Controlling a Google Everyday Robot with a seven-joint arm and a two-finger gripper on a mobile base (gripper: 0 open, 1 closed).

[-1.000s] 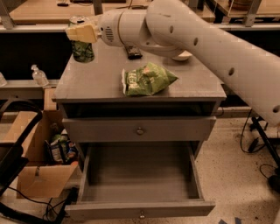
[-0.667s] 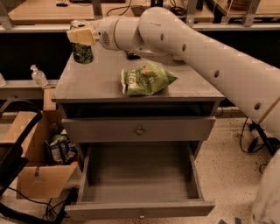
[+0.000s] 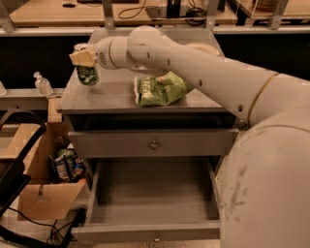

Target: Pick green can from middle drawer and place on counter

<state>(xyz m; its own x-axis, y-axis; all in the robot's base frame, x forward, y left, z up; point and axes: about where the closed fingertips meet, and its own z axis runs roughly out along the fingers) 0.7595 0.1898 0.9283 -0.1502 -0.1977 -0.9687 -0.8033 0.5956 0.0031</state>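
Observation:
The green can is dark green with a silver lid and stands upright at the left part of the counter. I cannot tell whether it touches the surface. My gripper is shut on the can's top, with pale fingers around its upper end. My arm reaches in from the right across the counter. The middle drawer is pulled open below, with its grey floor bare and its knob at the front.
A flat green snack bag lies mid-counter, right of the can. A closed drawer front with a knob sits above the open drawer. A cardboard box with packets stands on the floor at left. A wooden desk with cables stands behind.
The gripper with the can has moved down and toward the counter's front-left. The arm now fills more of the right side of the view.

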